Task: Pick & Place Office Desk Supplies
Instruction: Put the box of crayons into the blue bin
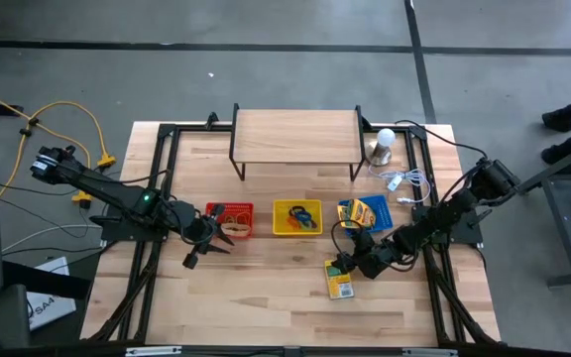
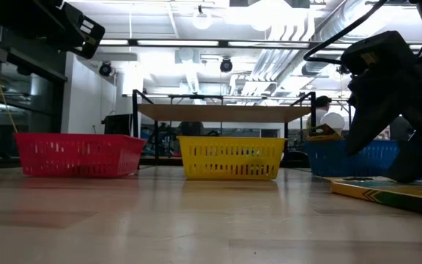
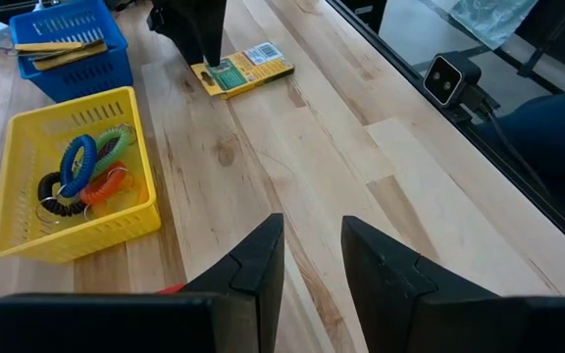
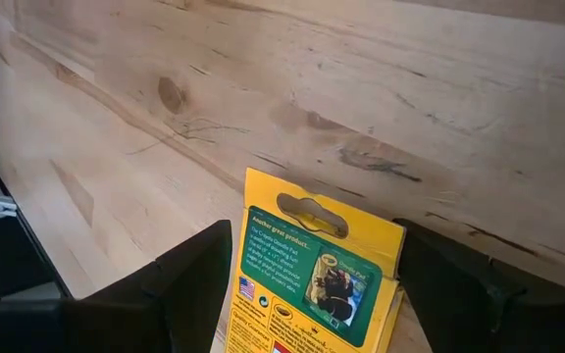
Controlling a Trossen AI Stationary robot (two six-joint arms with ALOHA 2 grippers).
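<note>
Crayon box (image 4: 307,284) flat on tabletop (image 4: 361,118), R gripper (image 4: 312,270) fingers spread astride it, not yet clamped — prob. lining up pick. L gripper (image 3: 312,260) fingers apart, empty, nr red basket (image 1: 230,219).

Both arms (image 1: 117,193) are dark, jointed and slender, the left one showing a small green light near its wrist, and each ends in two black, blocky, wedge-shaped fingers (image 3: 253,265) with flat inner faces.
</note>
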